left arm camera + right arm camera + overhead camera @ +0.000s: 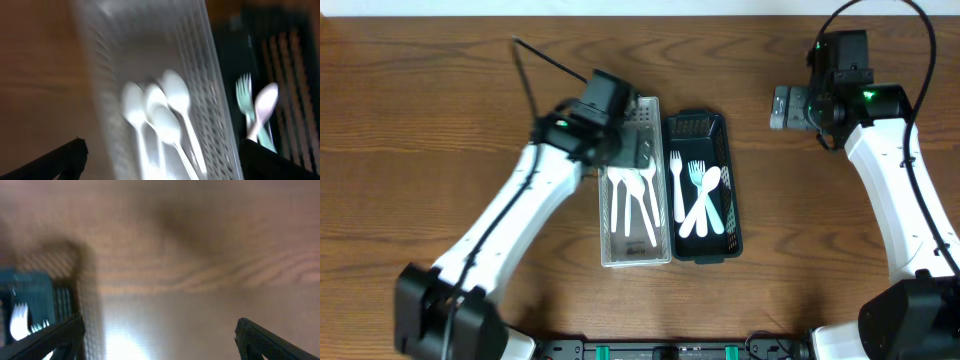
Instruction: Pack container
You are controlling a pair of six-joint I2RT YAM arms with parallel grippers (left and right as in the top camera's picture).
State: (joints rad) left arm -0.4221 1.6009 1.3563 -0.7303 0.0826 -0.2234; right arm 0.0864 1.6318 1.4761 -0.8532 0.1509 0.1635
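Black fingers [65, 159], glossy spoons [167, 112], perforated clear bin [212, 95]

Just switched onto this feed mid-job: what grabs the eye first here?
Side by side at centre sit a clear perforated plastic basket of white plastic spoons and a black perforated plastic basket of pale plastic forks. The left pincer hangs open over the clear basket's far end; the right pincer is open above the wooden table, off to the right.

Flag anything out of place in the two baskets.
One white spoon lies crossed among the forks in the black basket, while the other spoons sit together in the clear basket. Nothing looks spilled or damaged.
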